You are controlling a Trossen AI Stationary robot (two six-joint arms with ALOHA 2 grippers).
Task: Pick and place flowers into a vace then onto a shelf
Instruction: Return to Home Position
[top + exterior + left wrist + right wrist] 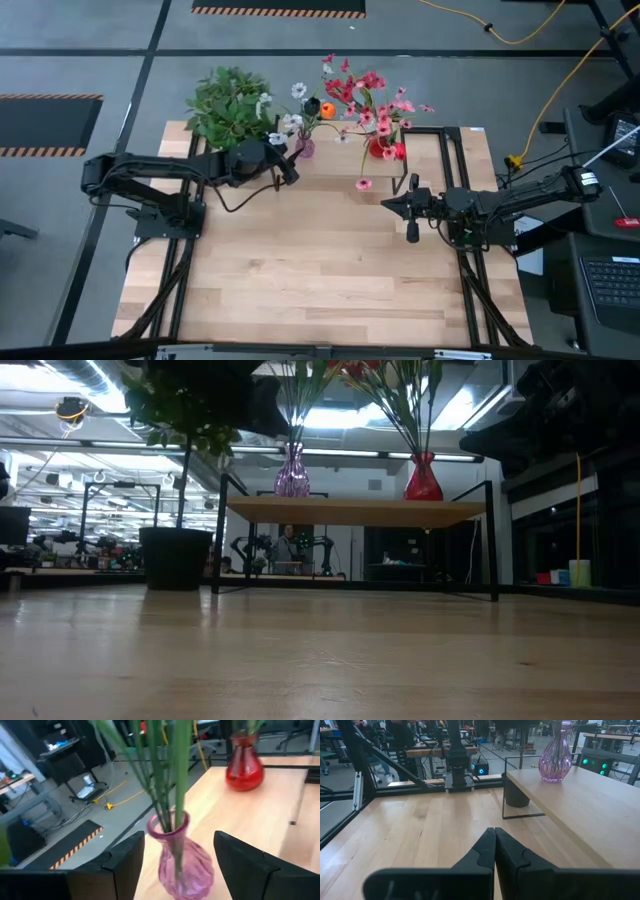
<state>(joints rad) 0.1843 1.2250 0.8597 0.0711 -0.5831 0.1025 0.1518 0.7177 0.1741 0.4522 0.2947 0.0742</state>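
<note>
High view | step: homing — purple vase (292, 475), red vase (423, 480), flowers (365, 95) on shelf (350, 512) | left gripper (179, 840) released, flanking purple vase | right gripper (494, 832) clenched, empty, over table (300, 280) | next: left backs out straight — stems close.

Your count, taken from the shelf (350, 511)
One shelf; on it two vases, one purple vase (292, 472) and one red vase (422, 480); two bunches of flowers (365, 92), one per vase; one potted plant (176, 558) just beside it.
</note>
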